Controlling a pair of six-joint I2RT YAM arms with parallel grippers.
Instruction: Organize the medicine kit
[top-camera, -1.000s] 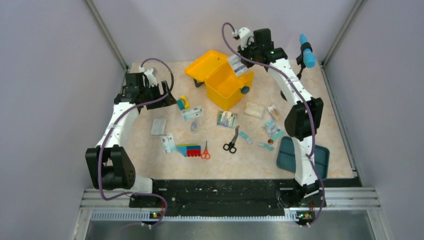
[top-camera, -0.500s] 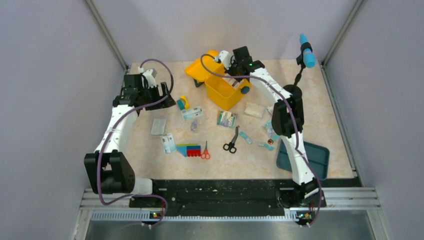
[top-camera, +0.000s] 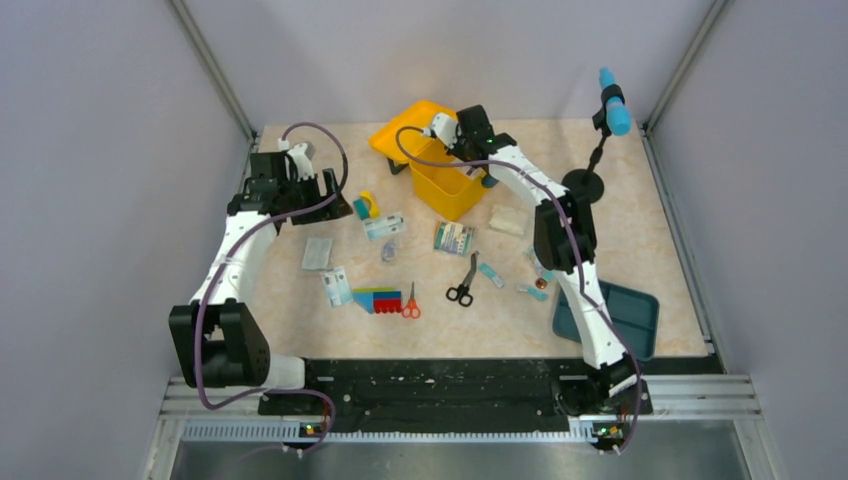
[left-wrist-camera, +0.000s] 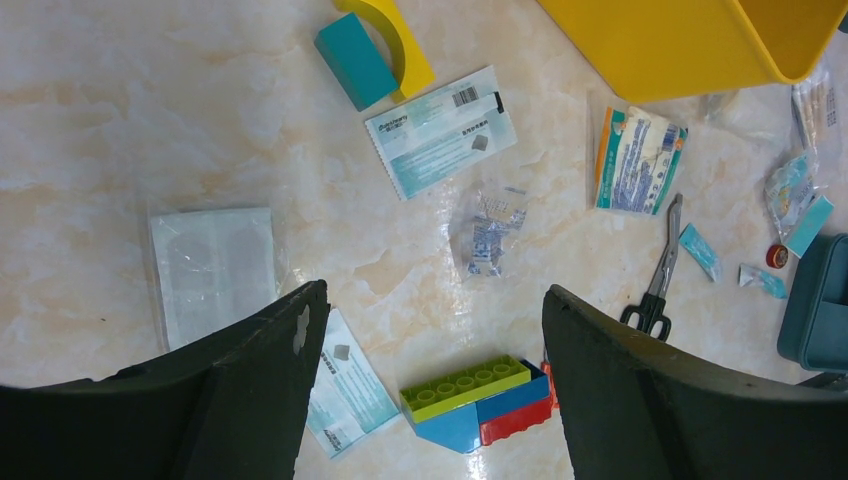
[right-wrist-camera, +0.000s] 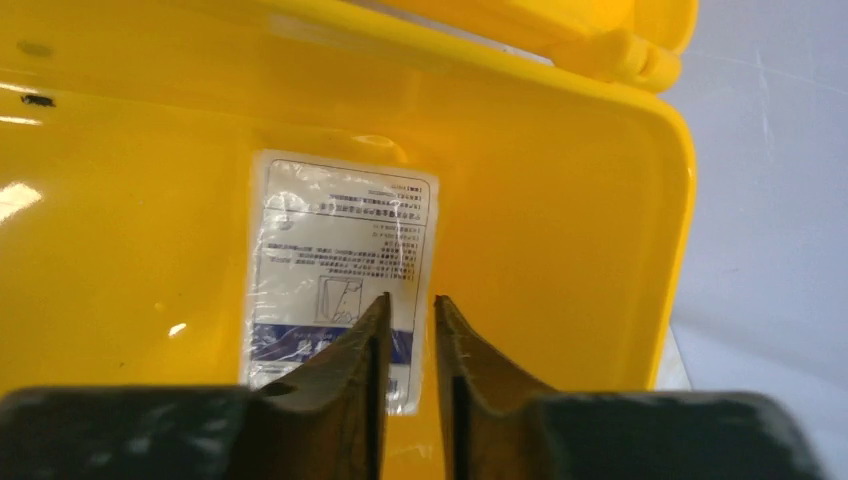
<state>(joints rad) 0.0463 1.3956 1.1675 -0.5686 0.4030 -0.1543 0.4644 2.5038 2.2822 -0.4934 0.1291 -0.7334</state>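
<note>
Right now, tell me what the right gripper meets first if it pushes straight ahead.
The white packet inside the yellow box, straight ahead of the right gripper, whose tips are slightly parted. The box's yellow surface lies behind it. Depth is unclear.

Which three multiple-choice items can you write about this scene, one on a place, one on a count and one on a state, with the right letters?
1. Where does the white packet lie?
A. on a teal tray
B. inside the yellow medicine kit
C. beside a toy block

2. How many pairs of scissors does the top view show?
A. one
B. two
C. three

3. How is the lid of the kit?
A. open
B. shut
C. taken off

Answers:
1 B: the right wrist view shows the packet flat against the yellow inside.
2 B: there are black-handled scissors and orange-handled scissors.
3 A: the lid is swung back on its hinge behind the box.
</note>
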